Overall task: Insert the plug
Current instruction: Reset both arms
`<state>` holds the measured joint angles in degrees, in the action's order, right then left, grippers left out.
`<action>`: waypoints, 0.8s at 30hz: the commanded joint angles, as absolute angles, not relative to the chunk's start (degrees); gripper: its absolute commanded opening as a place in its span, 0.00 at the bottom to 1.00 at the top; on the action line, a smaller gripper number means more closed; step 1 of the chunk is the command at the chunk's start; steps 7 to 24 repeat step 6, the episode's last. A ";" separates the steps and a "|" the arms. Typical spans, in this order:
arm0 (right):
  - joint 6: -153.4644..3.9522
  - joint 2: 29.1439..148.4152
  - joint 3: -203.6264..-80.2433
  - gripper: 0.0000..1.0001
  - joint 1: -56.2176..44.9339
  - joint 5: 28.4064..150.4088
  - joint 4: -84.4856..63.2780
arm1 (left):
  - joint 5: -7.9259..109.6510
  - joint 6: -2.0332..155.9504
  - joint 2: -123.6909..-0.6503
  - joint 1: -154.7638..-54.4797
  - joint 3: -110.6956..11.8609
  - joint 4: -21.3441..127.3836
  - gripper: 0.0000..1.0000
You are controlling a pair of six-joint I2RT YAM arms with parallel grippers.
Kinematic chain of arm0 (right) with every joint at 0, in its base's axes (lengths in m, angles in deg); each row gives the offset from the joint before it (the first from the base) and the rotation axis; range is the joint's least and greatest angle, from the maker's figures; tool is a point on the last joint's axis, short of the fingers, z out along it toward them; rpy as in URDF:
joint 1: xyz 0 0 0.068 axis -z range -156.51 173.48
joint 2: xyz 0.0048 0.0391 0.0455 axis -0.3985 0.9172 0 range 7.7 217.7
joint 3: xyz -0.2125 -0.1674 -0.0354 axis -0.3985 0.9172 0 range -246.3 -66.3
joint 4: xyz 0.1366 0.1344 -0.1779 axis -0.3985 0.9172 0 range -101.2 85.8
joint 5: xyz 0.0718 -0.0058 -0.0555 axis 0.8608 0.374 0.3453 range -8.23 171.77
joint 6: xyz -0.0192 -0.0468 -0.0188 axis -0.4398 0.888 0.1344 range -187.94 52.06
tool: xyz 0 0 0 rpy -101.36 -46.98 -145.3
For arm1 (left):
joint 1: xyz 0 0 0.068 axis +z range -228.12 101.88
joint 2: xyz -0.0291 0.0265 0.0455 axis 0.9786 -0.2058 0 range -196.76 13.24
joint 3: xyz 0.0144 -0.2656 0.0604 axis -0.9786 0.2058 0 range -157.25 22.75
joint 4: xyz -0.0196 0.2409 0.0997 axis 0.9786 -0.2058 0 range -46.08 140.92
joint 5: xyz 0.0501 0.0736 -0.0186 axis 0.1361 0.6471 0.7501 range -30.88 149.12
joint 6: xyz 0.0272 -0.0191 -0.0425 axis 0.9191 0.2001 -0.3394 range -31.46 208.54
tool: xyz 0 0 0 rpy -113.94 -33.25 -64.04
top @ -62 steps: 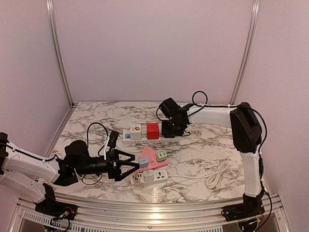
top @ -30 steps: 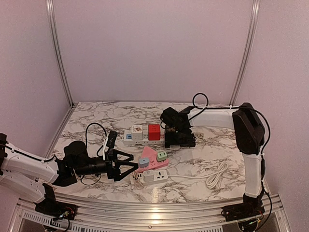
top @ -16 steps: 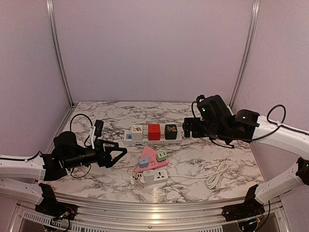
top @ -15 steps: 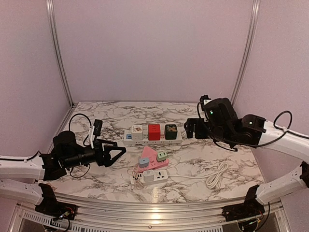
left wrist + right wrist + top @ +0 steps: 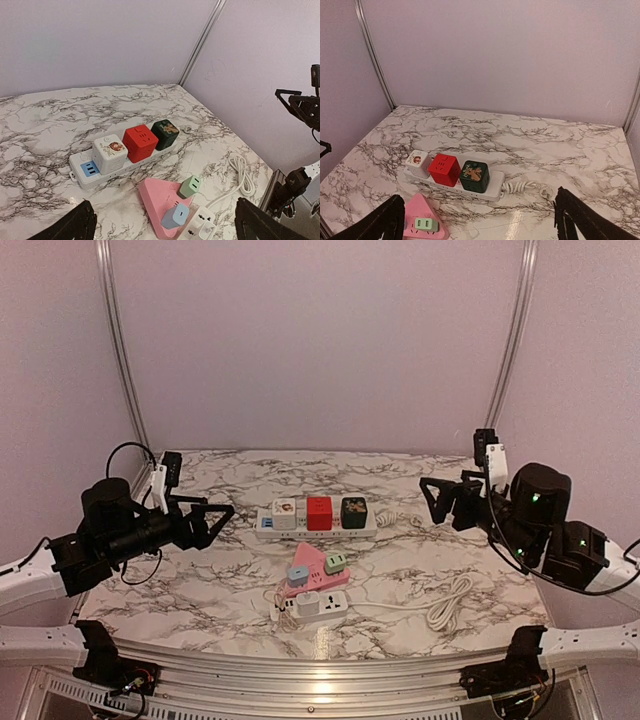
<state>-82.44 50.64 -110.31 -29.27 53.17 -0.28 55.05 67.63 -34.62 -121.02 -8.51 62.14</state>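
At far left, the left gripper hangs above the left side of the marble table, fingers spread wide with nothing between them, well apart from every object. Next along, the white power strip lies across the middle of the table with three cube plugs side by side on it: white cube, red cube, then the dark green cube, which I take to be the task's plug. It stands upright at the right end of the row, just beside the red one. In the right wrist view its base looks flush on the strip, though I cannot see the pins. In front of the strip sits the pink triangular block carrying a blue plug and a pale green plug, with a small white adapter against its near edge. Further right lies a coiled white cable. The right gripper is likewise wide and empty, up off the table near the right wall. My reading: insertion looks done. Risks from here — the green cube may be only partly seated, since a slight tilt would not show at this resolution. If I send either arm down, a spread finger could clip a neighbouring cube or snag the strip's curled cord, dragging the strip and levering the plug out.
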 commanded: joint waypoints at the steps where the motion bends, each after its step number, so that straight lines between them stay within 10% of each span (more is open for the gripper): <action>1: -78.30 49.97 -112.01 0.99 -29.45 53.72 0.76 | 54.38 68.52 -33.13 -117.44 -8.93 57.71 0.99; 24: -78.46 49.22 -109.94 0.98 -29.48 56.26 -1.52 | 52.85 67.11 -34.00 -116.73 -8.53 58.34 0.99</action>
